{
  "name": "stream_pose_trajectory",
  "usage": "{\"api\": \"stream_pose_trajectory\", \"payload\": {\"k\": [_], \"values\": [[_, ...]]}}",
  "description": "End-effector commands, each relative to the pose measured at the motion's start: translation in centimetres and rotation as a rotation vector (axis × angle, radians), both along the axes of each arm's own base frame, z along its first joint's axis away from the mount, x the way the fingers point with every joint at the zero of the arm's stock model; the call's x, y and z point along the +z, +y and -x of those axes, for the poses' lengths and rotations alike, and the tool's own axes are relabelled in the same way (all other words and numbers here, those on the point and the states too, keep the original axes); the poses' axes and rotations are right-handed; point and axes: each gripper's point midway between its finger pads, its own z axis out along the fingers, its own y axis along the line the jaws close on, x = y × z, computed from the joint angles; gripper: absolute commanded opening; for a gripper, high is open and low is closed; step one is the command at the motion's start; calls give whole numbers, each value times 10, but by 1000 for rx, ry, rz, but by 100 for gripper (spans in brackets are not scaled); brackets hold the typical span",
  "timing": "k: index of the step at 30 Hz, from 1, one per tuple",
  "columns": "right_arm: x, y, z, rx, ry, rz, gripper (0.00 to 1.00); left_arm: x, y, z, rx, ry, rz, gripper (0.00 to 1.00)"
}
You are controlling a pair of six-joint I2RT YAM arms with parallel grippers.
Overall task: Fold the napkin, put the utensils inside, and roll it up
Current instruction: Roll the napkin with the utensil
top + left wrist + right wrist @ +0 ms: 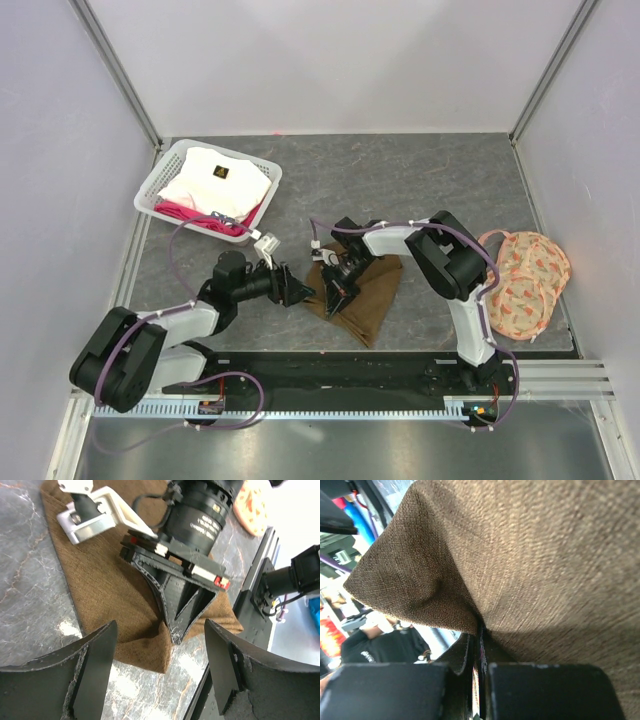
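1. The right gripper (175,635) has its jaws pressed together on a pinch of the napkin (372,295). The right wrist view shows a ridge of the olive-brown cloth running straight into the seam between the two dark fingers (390,690).
2. In the left wrist view the pinch sits close to one edge of the napkin. The fabric puckers up to the gripper's tip there, and the rest of the cloth lies flat on the table (420,180).
3. The left gripper (300,291) has its jaws well apart with nothing between them. It is low over the table, just beside the napkin's left corner, and points at the right gripper.
4. The napkin lies near the middle of the grey marbled table, towards the near side, as a rumpled diamond shape. The right arm's wrist is above its upper left part.
5. A white slotted basket (160,180) stands in the far left corner of the table, well apart from the napkin.
6. A folded white cloth (205,185) with a small black label (222,173) fills most of the basket. A pink piece (185,213) lies along the basket's near side, partly under the white cloth.
7. A peach floral-patterned round fabric piece (525,280) lies flat on the right of the table, beside the right arm's base.
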Motion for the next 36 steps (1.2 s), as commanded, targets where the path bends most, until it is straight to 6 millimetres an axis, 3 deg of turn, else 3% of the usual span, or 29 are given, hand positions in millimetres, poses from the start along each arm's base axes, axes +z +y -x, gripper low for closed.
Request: {"api": "stream_pose_trajectory", "payload": {"k": [1, 11, 17, 29, 32, 33, 36], "values": [[-16, -1, -18, 10, -47, -27, 0, 1, -5, 2, -64, -82, -10, 77], [-24, -5, -26, -17, 14, -47, 0, -8, -16, 10, -124, -56, -27, 77], [-23, -7, -28, -22, 20, -59, 0, -16, -16, 2, -97, -60, -86, 77], [-19, -7, -33, -35, 27, -82, 0, -46, -16, -13, -21, -16, -292, 57], [-20, -6, -33, -37, 32, -82, 0, -44, -7, -23, 62, -25, -320, 64], [-20, -8, -32, -41, 38, -78, 0, -36, -6, -27, 82, -43, -311, 70], [-21, -9, -31, -42, 46, -78, 0, -26, 3, -37, 175, -53, -323, 77]]}}
